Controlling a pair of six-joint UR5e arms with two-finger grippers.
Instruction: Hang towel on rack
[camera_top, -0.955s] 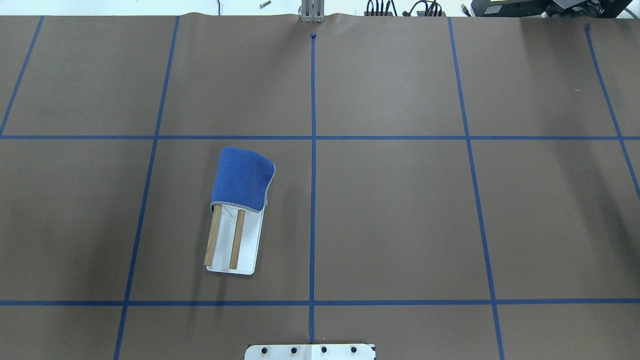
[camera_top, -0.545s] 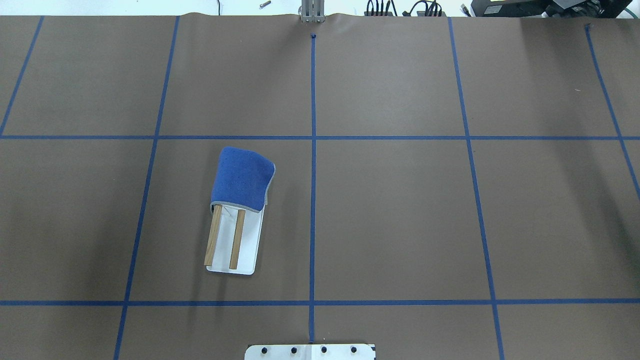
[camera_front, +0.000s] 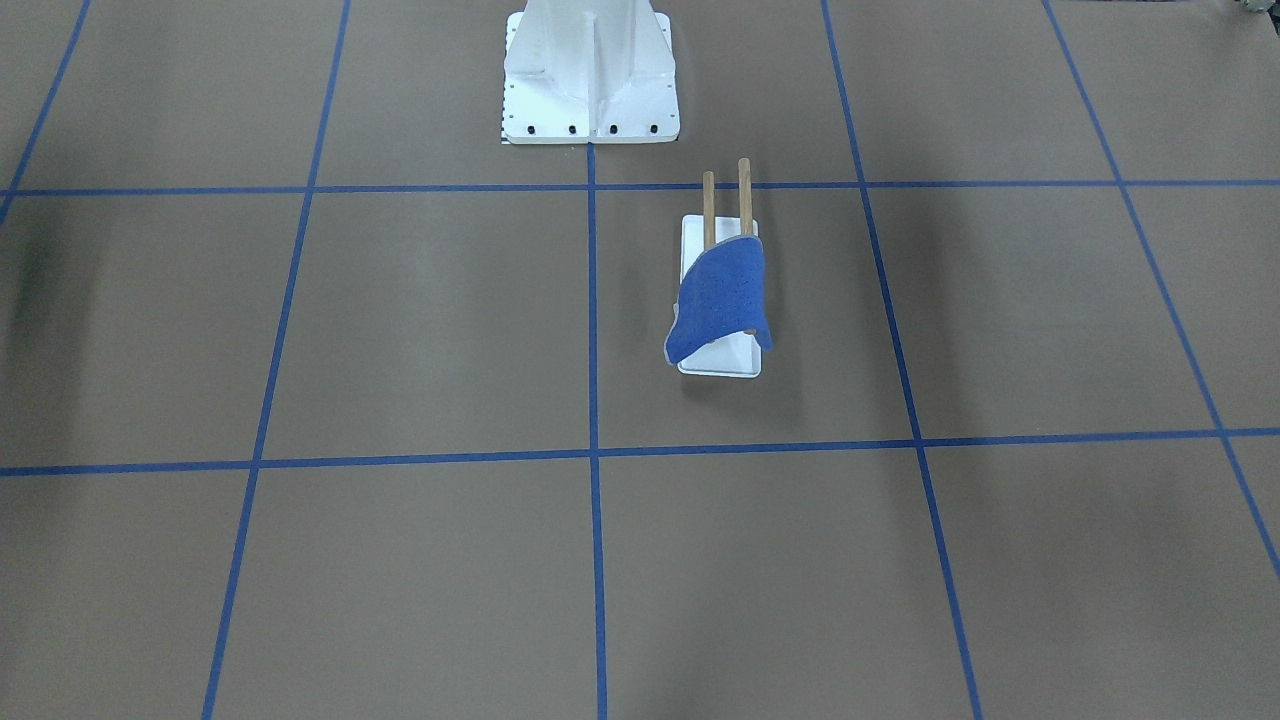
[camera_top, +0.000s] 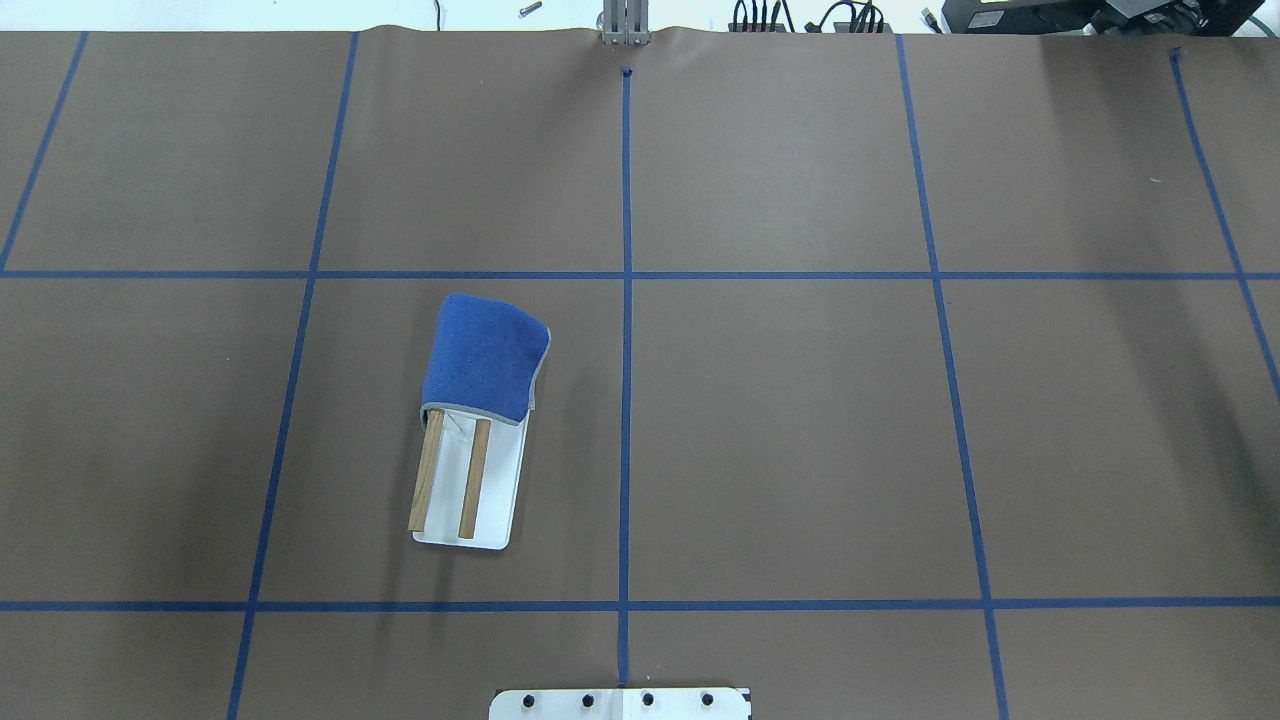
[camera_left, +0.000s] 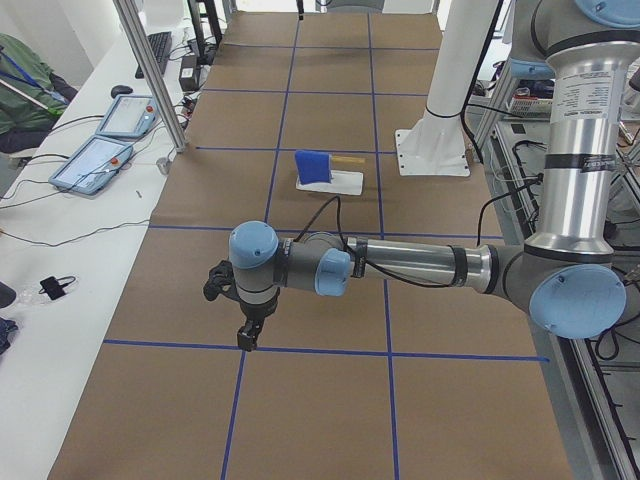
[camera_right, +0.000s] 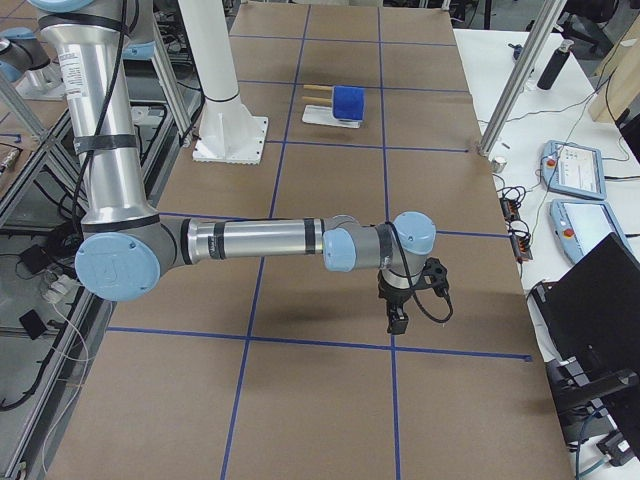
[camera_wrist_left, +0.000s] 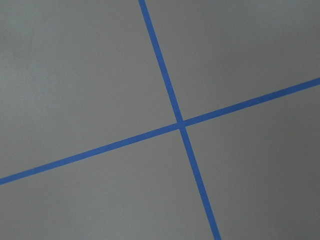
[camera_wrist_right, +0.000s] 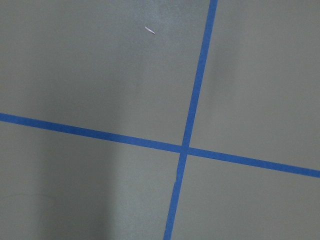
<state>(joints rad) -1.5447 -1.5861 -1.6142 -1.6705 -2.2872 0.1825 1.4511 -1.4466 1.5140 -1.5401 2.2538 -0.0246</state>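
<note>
Blue towel (camera_top: 485, 355) hides half the rack (camera_top: 474, 480), left claw (camera_left: 247, 338), right claw (camera_right: 397, 320), spread cannot be told

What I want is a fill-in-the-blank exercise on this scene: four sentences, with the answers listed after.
The towel lies draped over ____ wooden dowels of the rack.
It covers the rack's end that is ____ from the white pedestal.
The rack stands in the robot's ____ half of the table.
The left gripper and right gripper each hang above a crossing of ____ tape lines.
Missing words: two; farther; left; blue.
</note>
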